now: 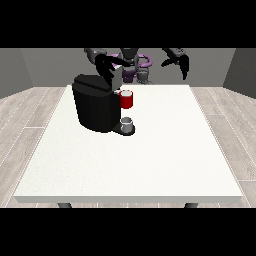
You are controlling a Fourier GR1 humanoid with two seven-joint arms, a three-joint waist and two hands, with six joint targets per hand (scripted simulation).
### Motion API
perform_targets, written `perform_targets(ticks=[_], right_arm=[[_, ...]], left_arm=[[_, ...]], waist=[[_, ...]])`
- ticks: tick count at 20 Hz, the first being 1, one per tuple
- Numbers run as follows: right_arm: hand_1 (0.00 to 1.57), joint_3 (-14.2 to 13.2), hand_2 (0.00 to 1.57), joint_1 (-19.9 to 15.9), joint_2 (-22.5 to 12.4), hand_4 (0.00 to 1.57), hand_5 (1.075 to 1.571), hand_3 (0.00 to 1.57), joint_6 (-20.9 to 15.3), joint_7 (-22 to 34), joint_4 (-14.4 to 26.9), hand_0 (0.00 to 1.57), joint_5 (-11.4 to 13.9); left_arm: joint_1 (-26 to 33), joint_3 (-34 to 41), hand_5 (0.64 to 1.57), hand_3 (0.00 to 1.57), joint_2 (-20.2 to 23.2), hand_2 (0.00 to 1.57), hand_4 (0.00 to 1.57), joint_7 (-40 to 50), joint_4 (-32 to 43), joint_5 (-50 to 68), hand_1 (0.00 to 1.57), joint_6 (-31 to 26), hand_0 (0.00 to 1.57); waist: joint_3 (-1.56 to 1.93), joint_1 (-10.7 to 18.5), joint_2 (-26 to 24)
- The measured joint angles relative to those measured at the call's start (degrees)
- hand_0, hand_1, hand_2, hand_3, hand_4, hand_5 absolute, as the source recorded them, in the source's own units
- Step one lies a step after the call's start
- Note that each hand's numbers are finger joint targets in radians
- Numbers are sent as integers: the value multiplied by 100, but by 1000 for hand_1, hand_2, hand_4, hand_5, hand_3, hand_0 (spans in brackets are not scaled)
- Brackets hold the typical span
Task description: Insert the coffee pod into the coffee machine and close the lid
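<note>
The black coffee machine (95, 107) stands on the left half of the white table (150, 160). A red thing at the machine (127, 99) shows at its front head, beside a light grey part (116, 81) that stands up at the machine's top. A grey thing (128, 124) sits on the machine's low base under the red thing. The hand at the view's left (106, 67) hangs right over the machine's top rear, close to the grey part. The hand at the view's right (181, 62) is raised in the air beyond the table's far edge, fingers hanging relaxed, holding nothing.
The robot's torso (131, 65) stands behind the table's far edge. White tabletop stretches to the right of the machine and towards the near edge (130, 198). Wooden floor surrounds the table.
</note>
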Motion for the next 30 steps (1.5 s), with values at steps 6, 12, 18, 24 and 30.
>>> perform_targets(ticks=[6, 12, 18, 24, 30], right_arm=[[0, 161, 0, -136, -130, 203, 1571, 0, -178, 508, -181, 0, 362], [0, 110, 0, -431, -443, 160, 1571, 0, -299, 1003, -265, 0, 650], [0, -14, 0, -471, -710, 0, 1571, 0, -279, 1668, -669, 0, 736], [0, -181, 0, -585, -1070, 0, 1571, 0, -259, 2397, -1093, 0, 878], [0, -82, 0, -1108, -1044, 0, 1571, 0, -120, 2080, -1461, 0, 893]], left_arm=[[-85, -122, 1571, 0, -48, 0, 331, -99, 79, -83, 0, 10, 0], [-317, -186, 1571, 0, -33, 0, 439, -130, 80, -10, 0, -131, 0], [-562, -289, 1571, 0, -42, 0, 424, -161, 23, -20, 0, -199, 0], [-783, -401, 1571, 0, -93, 0, 365, -211, 28, 11, 0, -301, 0], [-1111, -515, 1571, 0, -135, 0, 352, -239, 31, 22, 0, -391, 0]], waist=[[37, 120, 120], [89, 470, 356], [124, 779, 572], [181, 1174, 831], [80, 1765, 1196]])
